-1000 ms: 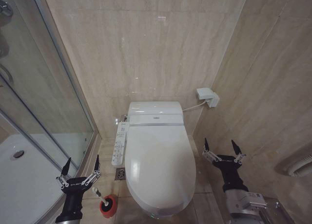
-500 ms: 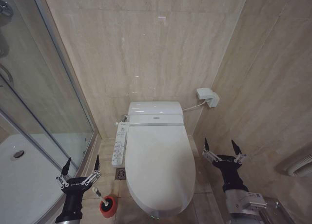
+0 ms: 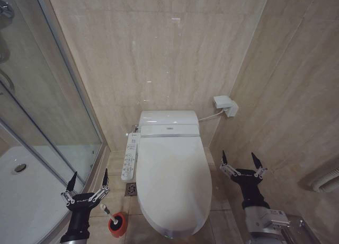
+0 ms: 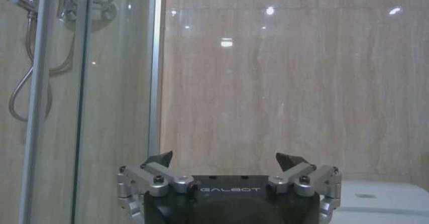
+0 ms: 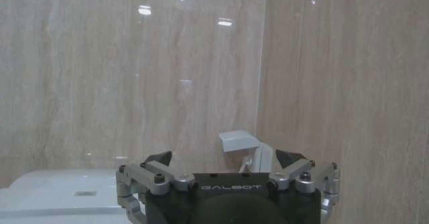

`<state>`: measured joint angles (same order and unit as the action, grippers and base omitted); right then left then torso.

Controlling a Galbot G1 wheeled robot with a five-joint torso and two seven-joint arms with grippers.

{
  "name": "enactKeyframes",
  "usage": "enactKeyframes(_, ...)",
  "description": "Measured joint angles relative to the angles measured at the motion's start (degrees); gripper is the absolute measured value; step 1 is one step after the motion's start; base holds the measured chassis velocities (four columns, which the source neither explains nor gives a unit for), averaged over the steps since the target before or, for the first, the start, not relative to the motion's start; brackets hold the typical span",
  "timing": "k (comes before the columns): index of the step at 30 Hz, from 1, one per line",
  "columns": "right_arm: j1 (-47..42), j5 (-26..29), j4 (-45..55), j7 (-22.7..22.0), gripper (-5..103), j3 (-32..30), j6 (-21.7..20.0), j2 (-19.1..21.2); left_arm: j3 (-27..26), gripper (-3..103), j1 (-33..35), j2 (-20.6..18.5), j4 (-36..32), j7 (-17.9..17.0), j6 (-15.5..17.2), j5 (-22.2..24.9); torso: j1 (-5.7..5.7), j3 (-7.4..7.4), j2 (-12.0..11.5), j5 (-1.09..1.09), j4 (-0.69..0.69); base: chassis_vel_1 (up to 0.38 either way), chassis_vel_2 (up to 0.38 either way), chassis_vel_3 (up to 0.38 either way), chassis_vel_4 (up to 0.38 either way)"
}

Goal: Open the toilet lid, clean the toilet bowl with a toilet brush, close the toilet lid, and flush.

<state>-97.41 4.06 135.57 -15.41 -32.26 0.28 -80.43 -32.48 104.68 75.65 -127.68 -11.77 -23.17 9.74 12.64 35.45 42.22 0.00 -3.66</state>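
A: Lid status? Toilet lid (image 3: pixel 174 183) lies shut over the toilet bowl (image 3: pixel 169 234), dead centre. Nothing of the task begun, by my reckoning: opening, scrubbing, closing, flushing all left.

B: Brush? Toilet brush (image 3: pixel 112 219) stands in its red holder (image 3: pixel 118 226) on the floor, 8 o'clock from the bowl.

A: Left gripper (image 3: pixel 86 181) at 9 o'clock, right gripper (image 3: pixel 242 162) at 3; fingers spread, pinching nothing.

B: Change since a second ago? Arms unmoved; view barely shifted.
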Motion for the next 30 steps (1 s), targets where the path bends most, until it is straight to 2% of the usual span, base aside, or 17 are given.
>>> enactKeyframes(2, 0.0, 0.0, 0.0, 0.0, 100, 0.0, 0.0, 0.0, 0.0, 100, -0.1, 0.0, 0.0, 0.0, 0.2, 0.0, 0.0, 0.0, 0.0, 0.0, 0.0, 0.0, 0.0, 0.0, 0.0)
enactKeyframes(5, 0.0, 0.0, 0.0, 0.0, 100, 0.0, 0.0, 0.0, 0.2, 100, -1.8, -0.2, 0.4, -0.1, 3.3, 0.1, 0.0, 0.0, 0.0, 0.0, 0.0, 0.0, 0.0, 0.0, 0.0)
enactKeyframes(6, 0.0, 0.0, 0.0, 0.0, 100, 0.0, 0.0, 0.0, 0.2, 100, -1.8, -0.2, 0.4, -0.1, 3.3, 0.1, 0.0, 0.0, 0.0, 0.0, 0.0, 0.0, 0.0, 0.0, 0.0)
enactKeyframes(7, 0.0, 0.0, 0.0, 0.0, 100, 0.0, 0.0, 0.0, 0.3, 100, -2.6, -0.2, 0.7, -0.2, 4.7, 0.1, 0.0, 0.0, 0.0, 0.0, 0.0, 0.0, 0.0, 0.0, 0.0)
enactKeyframes(10, 0.0, 0.0, 0.0, 0.0, 100, 0.0, 0.0, 0.0, 0.9, 100, -6.4, -0.6, 1.8, -0.7, 11.7, 0.4, 0.0, 0.0, 0.0, 0.0, -0.01, 0.0, 0.0, 0.0, 0.0)
enactKeyframes(11, 0.0, 0.0, 0.0, 0.0, 100, 0.0, 0.0, 0.0, 0.9, 100, -6.4, -0.6, 1.8, -0.7, 11.7, 0.4, 0.0, 0.0, 0.0, 0.0, -0.01, 0.0, 0.0, 0.0, 0.0)
enactKeyframes(14, 0.0, 0.0, 0.0, 0.0, 100, 0.0, 0.0, 0.0, 1.3, 100, -9.8, -0.9, 2.7, -1.1, 17.8, 0.7, 0.0, 0.0, 0.0, 0.0, 0.0, 0.0, 0.0, 0.0, 0.0)
enactKeyframes(15, 0.0, 0.0, 0.0, 0.0, 100, 0.0, 0.0, 0.0, 1.3, 100, -9.8, -0.9, 2.7, -1.1, 17.8, 0.7, 0.0, 0.0, 0.0, 0.0, 0.0, 0.0, 0.0, 0.0, 0.0)
enactKeyframes(18, 0.0, 0.0, 0.0, 0.0, 100, 0.0, 0.0, 0.0, 1.8, 100, -13.3, -1.3, 3.8, -1.5, 24.2, 1.0, 0.0, 0.0, 0.0, 0.0, 0.0, 0.0, 0.0, 0.0, 0.0)
enactKeyframes(19, 0.0, 0.0, 0.0, 0.0, 100, 0.0, 0.0, 0.0, 1.8, 100, -13.3, -1.3, 3.8, -1.5, 24.2, 1.0, 0.0, 0.0, 0.0, 0.0, 0.0, 0.0, 0.0, 0.0, 0.0)
enactKeyframes(21, 0.0, 0.0, 0.0, 0.0, 100, 0.0, 0.0, 0.0, 1.1, 100, -13.9, -2.1, 2.4, -1.7, 26.3, 1.2, 0.01, 0.01, 0.0, -0.04, -0.02, 0.0, 0.0, 0.0, 0.0)
enactKeyframes(22, 0.0, 0.0, 0.0, 0.0, 100, 0.0, 0.0, 0.0, 0.5, 100, -14.0, -2.6, 0.9, -2.0, 26.5, 1.1, 0.01, 0.0, 0.0, 0.03, -0.02, 0.0, 0.0, 0.0, 0.0)
enactKeyframes(27, 0.0, 0.0, 0.0, 0.0, 100, 0.0, 0.0, 0.0, -1.0, 100, -13.1, -3.5, -3.7, -2.9, 26.1, -1.0, 0.0, 0.0, 0.0, 0.01, 0.02, 0.0, 0.0, 0.0, 0.0)
enactKeyframes(30, 0.0, 0.0, 0.0, 0.0, 100, 0.0, 0.0, 0.0, -1.3, 100, -12.8, -3.8, -5.8, -3.2, 26.5, -1.1, 0.0, 0.0, 0.0, 0.0, -0.01, 0.0, 0.0, 0.0, 0.0)
